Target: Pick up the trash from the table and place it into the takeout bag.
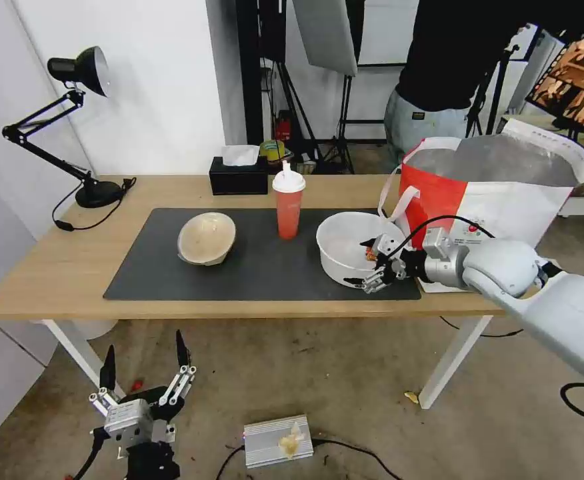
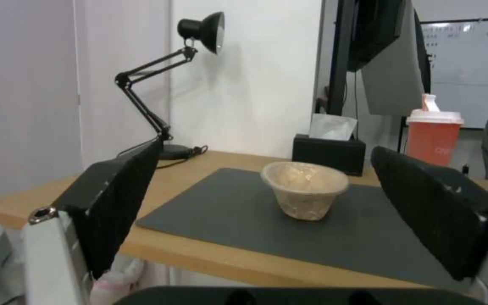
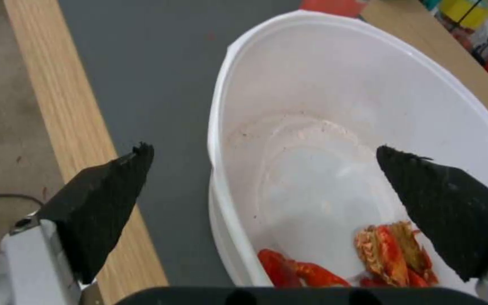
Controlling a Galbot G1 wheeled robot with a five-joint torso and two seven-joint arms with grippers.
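We see our right end effector [image 1: 370, 261] at the near right rim of the white round plastic bowl [image 1: 345, 245], its black textured fingers [image 3: 103, 203] spread apart and straddling the thin wall, one inside and one outside, not clamped on it. The bowl is smooth and glossy, holding red food scraps [image 3: 394, 250] against its inner wall. It sits on the matte dark grey mat [image 1: 145, 267] of the light-wood worktop [image 1: 52, 267], just beside the takeout bag [image 1: 499, 193], a white and red tote standing open with its silver foil lining showing. The tall red drink cup [image 1: 288, 203] with its white dome lid stands mid-mat, and the rough beige pulp bowl [image 1: 206, 238] stands upright further left. Our left end effector [image 1: 147, 380] is held in front of the worktop edge, above table height, fingers apart.
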